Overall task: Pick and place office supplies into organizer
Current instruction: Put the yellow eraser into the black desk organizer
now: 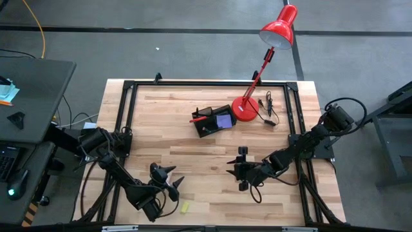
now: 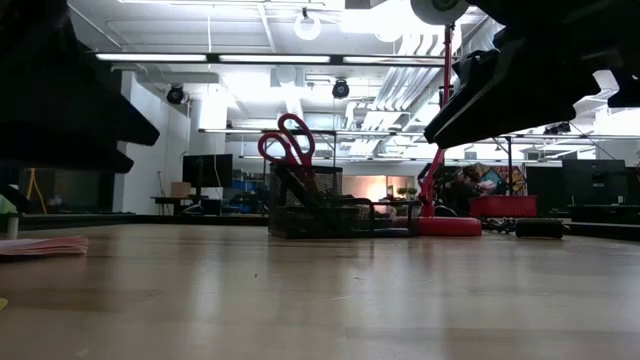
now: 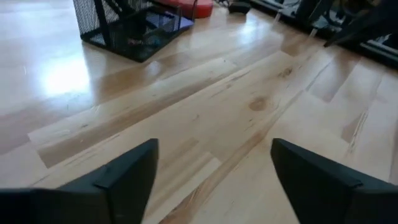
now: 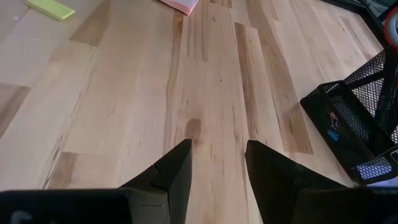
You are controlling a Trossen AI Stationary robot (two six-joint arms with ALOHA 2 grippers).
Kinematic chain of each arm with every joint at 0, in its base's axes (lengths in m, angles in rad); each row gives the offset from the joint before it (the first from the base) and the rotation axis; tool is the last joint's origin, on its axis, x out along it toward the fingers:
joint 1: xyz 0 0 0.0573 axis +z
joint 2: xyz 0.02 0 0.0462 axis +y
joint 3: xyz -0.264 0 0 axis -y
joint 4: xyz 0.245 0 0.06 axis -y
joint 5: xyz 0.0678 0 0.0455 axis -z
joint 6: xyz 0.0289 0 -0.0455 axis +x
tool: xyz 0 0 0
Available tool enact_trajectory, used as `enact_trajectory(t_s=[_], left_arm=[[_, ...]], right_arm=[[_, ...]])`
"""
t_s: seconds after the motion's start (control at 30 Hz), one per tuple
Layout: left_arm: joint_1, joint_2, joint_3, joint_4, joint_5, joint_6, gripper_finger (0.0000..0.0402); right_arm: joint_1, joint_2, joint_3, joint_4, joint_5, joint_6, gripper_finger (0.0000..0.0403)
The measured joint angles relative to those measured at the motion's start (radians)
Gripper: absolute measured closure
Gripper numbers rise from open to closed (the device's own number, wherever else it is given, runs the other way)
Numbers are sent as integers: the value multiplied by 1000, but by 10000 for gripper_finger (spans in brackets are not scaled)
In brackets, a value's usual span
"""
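The black mesh organizer (image 1: 212,122) stands at the table's far middle, next to the red lamp's base. Red-handled scissors (image 2: 290,140) stick up out of it, and a purple pad (image 1: 223,120) lies in it. A small yellow piece (image 1: 185,207) lies on the wood near the front edge, and a pink pad (image 2: 40,245) lies flat on the table. My left gripper (image 1: 175,175) hovers open at the near left, pointing toward the organizer (image 3: 130,25). My right gripper (image 1: 230,167) hovers open at the near right. In its wrist view the yellow piece (image 4: 50,9) and pink pad (image 4: 180,5) lie beyond it.
The red desk lamp (image 1: 278,29) rises from its round base (image 1: 244,108) just right of the organizer, with a black cord and plug (image 1: 269,108) beside it. A black frame (image 1: 129,87) runs round the table's edges. Bare wood lies between both grippers and the organizer.
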Motion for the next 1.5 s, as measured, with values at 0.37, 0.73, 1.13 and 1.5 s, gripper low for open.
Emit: enact_trajectory(t_s=[0.37,0.73,1.13,1.5], left_arm=[[-1,-1,8,-58,17,-59,35],[-19,-10,9,-156,53,-63,37],[-19,-9,9,225,301,291,37],[-19,-9,9,598,491,869,59]], right_arm=[[0,0,0,0,0,23,263],[0,3,-1,50,-83,-18,263],[-1,3,-1,52,-122,-22,263],[-13,3,-1,52,-123,-12,263]])
